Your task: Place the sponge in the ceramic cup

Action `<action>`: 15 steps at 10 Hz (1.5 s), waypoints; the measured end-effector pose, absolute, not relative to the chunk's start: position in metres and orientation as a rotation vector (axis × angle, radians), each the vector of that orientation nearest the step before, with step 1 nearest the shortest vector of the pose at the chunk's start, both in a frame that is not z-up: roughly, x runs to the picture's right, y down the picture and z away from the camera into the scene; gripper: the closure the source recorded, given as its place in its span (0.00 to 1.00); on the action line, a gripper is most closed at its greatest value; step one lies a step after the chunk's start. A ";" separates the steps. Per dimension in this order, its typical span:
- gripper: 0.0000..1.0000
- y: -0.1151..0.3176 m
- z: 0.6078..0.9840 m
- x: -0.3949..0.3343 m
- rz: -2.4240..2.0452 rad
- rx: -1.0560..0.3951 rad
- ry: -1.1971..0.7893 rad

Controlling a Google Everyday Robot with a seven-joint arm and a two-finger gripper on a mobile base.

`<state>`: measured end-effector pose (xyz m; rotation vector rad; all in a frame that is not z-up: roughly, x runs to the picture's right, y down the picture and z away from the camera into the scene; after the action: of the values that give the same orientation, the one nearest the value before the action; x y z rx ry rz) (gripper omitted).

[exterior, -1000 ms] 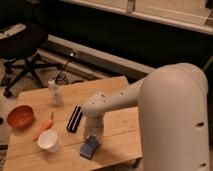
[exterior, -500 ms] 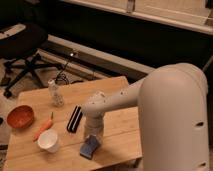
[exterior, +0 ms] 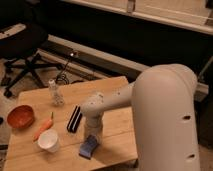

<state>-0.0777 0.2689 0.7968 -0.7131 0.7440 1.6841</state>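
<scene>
The blue sponge [exterior: 89,147] lies on the wooden table [exterior: 115,127] near its front edge, right of the cup. The white ceramic cup [exterior: 49,140] stands upright at the front left, with nothing visible inside it. My gripper [exterior: 92,135] points down from the white arm directly above the sponge's far end. I cannot make out whether it touches the sponge.
An orange-red bowl [exterior: 20,116] sits at the table's left edge, with an orange carrot [exterior: 43,128] beside it. A black ribbed bar [exterior: 74,119] lies mid-table and a clear small bottle [exterior: 56,93] stands at the back. An office chair [exterior: 25,50] stands behind.
</scene>
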 end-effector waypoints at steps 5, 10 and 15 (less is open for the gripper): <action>1.00 0.251 0.783 -0.082 1.682 -0.730 0.663; 1.00 0.200 0.699 -0.124 1.592 -0.634 0.310; 1.00 0.181 0.673 -0.139 1.566 -0.596 0.227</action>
<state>-0.1389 0.1813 0.6726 -0.5959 0.2270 1.5661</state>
